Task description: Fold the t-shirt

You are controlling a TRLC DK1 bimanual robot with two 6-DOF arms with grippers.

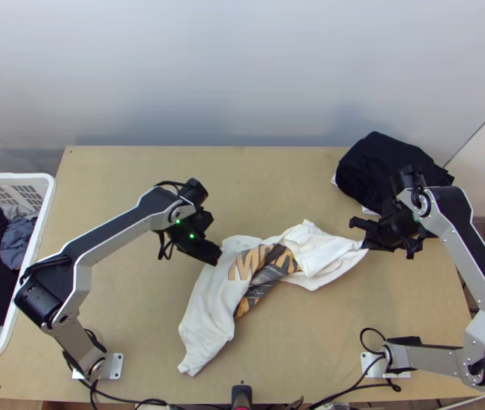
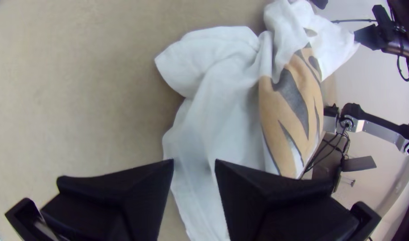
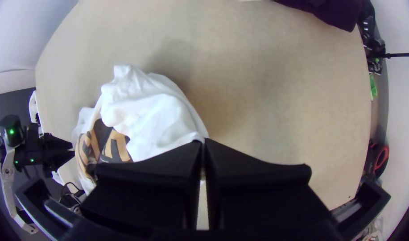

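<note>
White t-shirt (image 1: 210, 301) edge in right end effector (image 1: 367, 243).

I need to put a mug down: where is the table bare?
Along the table's far edge between left arm and dark clothes, and between the t-shirt and the right arm's base. Crowded: from left gripper across the shirt to right gripper.

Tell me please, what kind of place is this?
Probably a robot workstation for practising laundry folding: two arms are mounted at a light table, a white printed T-shirt lies bunched there, and a basket of clothes stands beside it.
</note>
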